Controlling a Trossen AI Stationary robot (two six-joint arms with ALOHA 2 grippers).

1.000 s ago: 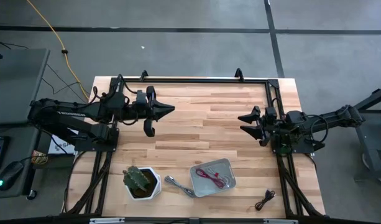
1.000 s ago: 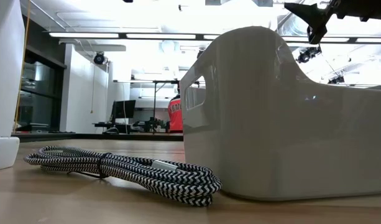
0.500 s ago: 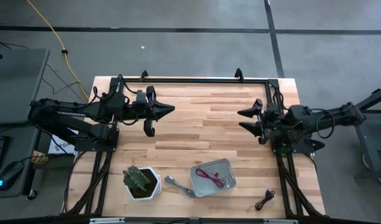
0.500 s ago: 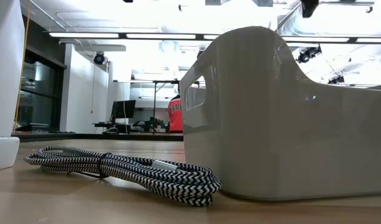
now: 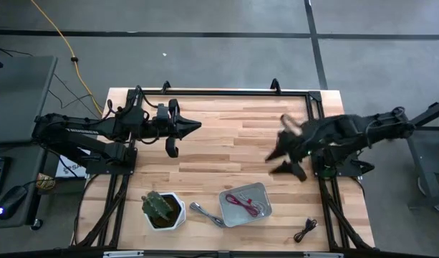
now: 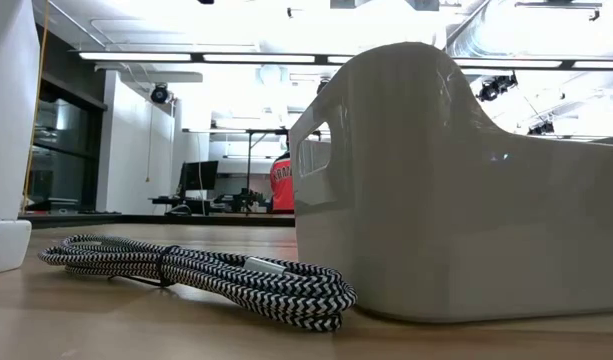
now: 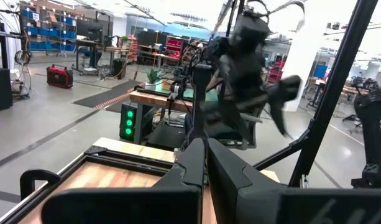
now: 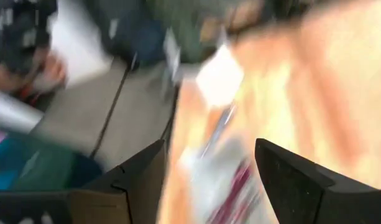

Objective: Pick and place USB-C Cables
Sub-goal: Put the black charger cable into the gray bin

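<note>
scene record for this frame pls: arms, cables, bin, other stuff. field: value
left gripper: shut, parked above the table's left half, holding nothing
right gripper: open, empty, over the table's right half, above the bin's far side
white bin: near table edge, centre-right
maroon cable: inside the bin
silver-grey cable: on the table, left of the bin, touching or nearly so
black cable: on the table, right of the bin, apart from it
potted plant: left of the silver-grey cable
table: light wood

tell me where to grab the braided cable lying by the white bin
Take the black-and-white braided cable at its bound middle, where the loops bunch tight. Come straight down from above: it lies flat on the table, with the white bin close on one side.
</note>
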